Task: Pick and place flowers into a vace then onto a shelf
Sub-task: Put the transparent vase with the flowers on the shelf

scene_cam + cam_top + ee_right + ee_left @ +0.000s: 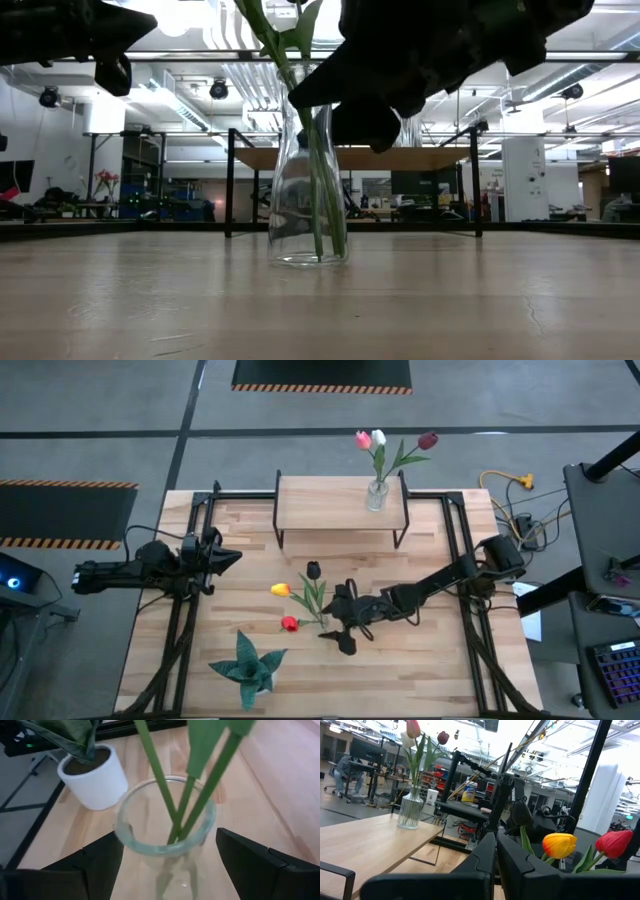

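High view: plant beside flowers.

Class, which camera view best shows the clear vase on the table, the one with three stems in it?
The low view: the vase stands whole, side-on, stems inside. The right wrist view shows only its rim, between the open right pincer fingers. The high view hides it under tulips. The left wrist view shows only the tulip heads.

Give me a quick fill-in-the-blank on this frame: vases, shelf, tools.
1. The ribbed vase with three tulips stands on the ____.
2. The right tool is open around the clear vase on the ____.
3. The left tool is ____.

Missing: shelf; table; shut
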Controlling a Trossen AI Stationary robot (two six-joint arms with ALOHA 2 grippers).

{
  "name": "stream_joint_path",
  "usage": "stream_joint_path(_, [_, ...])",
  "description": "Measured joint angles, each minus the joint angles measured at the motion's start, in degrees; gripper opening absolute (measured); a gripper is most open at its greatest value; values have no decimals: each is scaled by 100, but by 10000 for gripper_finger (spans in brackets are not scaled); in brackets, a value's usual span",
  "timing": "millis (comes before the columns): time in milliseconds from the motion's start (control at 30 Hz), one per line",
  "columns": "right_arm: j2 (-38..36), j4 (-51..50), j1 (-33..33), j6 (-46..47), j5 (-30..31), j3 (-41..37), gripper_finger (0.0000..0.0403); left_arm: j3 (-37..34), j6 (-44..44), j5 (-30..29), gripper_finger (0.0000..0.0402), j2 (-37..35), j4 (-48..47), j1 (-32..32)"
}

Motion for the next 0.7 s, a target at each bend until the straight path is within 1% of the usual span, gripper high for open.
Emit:
stream_joint_path(200, [19,191,-8,-5,13,-1,304,0,0,0,0,0,0,0])
stream_joint_path(333, [17,334,-4,-265,136,-1,295,0,0,0,0,0,0,2])
stream_joint_path(467, [17,308,-36,-271,136,-1,269,0,0,0,0,0,0,2])
stream_joint_path(700, [17,315,-83,-263,155,-1,201,0,0,0,0,0,0,1])
